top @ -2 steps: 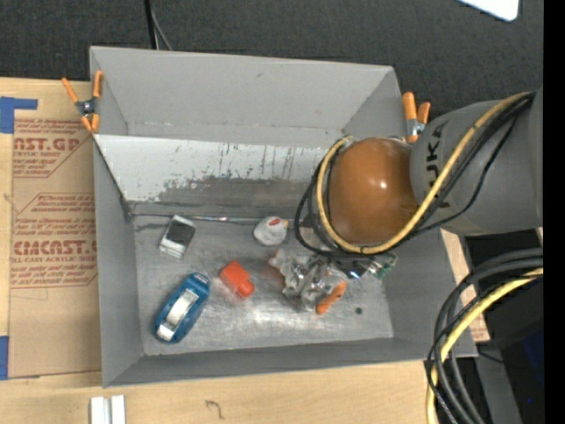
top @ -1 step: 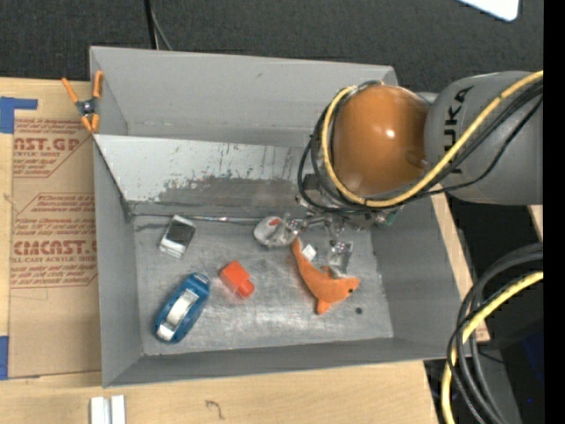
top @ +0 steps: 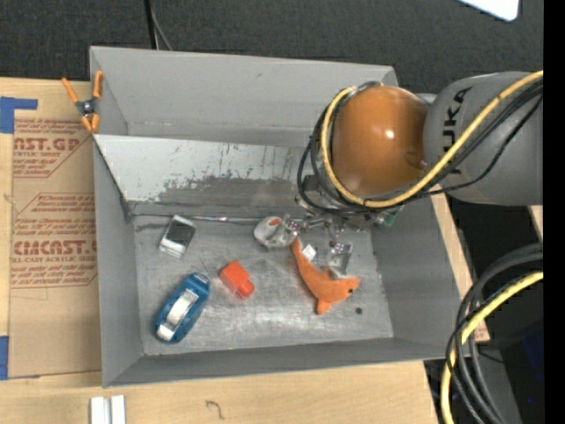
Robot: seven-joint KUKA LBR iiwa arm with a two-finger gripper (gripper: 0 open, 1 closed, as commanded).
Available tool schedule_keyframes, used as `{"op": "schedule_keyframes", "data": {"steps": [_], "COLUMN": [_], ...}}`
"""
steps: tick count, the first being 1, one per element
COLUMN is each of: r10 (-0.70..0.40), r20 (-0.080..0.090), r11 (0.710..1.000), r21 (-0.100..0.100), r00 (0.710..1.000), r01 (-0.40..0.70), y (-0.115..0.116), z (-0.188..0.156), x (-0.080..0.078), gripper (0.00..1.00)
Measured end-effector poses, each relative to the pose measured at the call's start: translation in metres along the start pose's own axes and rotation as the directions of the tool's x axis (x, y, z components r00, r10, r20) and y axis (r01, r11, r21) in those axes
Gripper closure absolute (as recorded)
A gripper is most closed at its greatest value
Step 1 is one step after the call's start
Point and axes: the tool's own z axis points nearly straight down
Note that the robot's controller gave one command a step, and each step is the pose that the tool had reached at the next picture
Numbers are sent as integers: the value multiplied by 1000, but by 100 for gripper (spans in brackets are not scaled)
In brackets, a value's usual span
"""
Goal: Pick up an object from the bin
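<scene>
My gripper hangs low in the right half of the bin, under the arm's orange dome. Just below it lies an orange, fish-shaped curved thing, whose upper tip reaches up to the gripper. A small grey-and-white rounded thing with a red spot lies right at the gripper's left side. A small orange block lies further left on the bin floor, apart from the gripper.
A blue and white dispenser-like thing lies near the front left corner. A small silver box sits at the left, below the sloped back wall. The arm reaches in over the right rim.
</scene>
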Motion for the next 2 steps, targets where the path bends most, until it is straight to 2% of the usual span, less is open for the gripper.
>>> {"op": "schedule_keyframes", "data": {"steps": [1, 2], "r10": [-268, -268], "r20": [-1, 0], "r11": [963, 963], "r21": [13, 13], "r00": [963, 963], "r01": [268, 268], "y": [-21, -21], "z": [49, 49], "x": [10, 10], "gripper": [100, 100]}}
